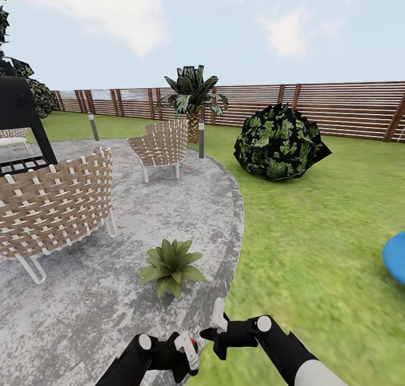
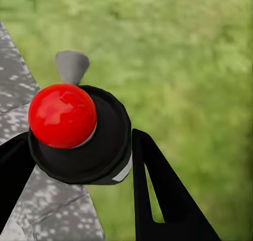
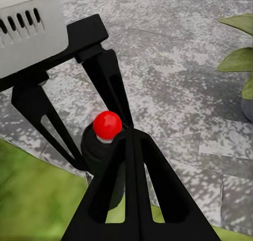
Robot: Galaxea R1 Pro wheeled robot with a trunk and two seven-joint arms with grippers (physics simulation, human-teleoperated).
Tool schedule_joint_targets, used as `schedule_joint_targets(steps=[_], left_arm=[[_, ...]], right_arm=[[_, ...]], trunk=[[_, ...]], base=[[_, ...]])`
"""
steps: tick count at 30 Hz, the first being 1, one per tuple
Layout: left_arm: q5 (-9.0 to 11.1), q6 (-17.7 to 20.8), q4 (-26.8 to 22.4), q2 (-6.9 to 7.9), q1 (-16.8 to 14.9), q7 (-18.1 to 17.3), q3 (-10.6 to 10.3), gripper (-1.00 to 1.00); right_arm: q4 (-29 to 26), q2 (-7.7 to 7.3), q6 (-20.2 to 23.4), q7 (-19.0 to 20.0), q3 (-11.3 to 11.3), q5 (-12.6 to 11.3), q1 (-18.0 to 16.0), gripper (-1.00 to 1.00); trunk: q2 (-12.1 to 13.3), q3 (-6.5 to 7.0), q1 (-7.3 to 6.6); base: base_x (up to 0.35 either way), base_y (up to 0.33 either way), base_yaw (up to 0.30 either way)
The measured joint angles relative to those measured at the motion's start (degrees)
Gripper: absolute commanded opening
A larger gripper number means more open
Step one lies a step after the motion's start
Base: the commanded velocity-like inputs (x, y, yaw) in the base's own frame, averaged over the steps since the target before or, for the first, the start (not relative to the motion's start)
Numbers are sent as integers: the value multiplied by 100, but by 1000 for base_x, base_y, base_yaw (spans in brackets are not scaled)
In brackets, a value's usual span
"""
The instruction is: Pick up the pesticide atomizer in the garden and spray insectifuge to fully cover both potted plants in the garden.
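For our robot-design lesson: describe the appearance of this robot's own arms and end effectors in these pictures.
Both arms are matte black with round white joint caps; the right arm's lower part turns light grey. The left end effector and right end effector carry white housing pieces in the head view; wrist views show black triangular fingers with cut-out slots. No cables or markings visible.

Red-knobbed dark pesticide atomizer [image 2: 79,141] between black left end effector [image 2: 79,199] fingers, green-leaved potted plant [image 1: 170,267] ahead on mottled grey paving [image 1: 84,296], green lawn [image 1: 315,234] alongside, brown slatted fence [image 1: 337,108] beyond

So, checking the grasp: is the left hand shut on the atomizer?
Shut: the left hand has its fingers flanking the atomizer.
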Motion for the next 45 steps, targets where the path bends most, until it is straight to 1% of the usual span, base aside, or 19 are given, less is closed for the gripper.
schedule_joint_targets(steps=[11,21,26,38,39,42,45], left_arm=[[24,-6,0,-5,0,6,1,-100],[37,-2,0,-49,-9,7,-1,-100],[140,-6,0,-45,-9,7,0,-100],[164,-6,-4,-50,-9,7,-1,-100],[187,-6,-4,-50,-9,7,-1,-100],[377,-12,0,-44,-9,-1,-3,-100],[415,-14,0,-43,-9,-3,-2,-100]], right_arm=[[0,0,0,0,0,0,0,-100],[8,0,0,-8,0,8,0,-100],[9,0,0,-9,0,9,0,-100],[9,0,-1,-9,0,9,0,-100],[9,0,-1,-9,0,9,0,-100],[9,0,0,-9,0,9,0,-100],[9,0,0,-9,0,9,0,-100]], trunk=[[0,0,0],[0,0,0],[0,0,0],[0,0,0],[0,0,0],[0,0,0],[0,0,0]], base=[[0,0,0],[0,0,0],[0,0,0],[0,0,0],[0,0,0],[0,0,0],[0,0,0]])
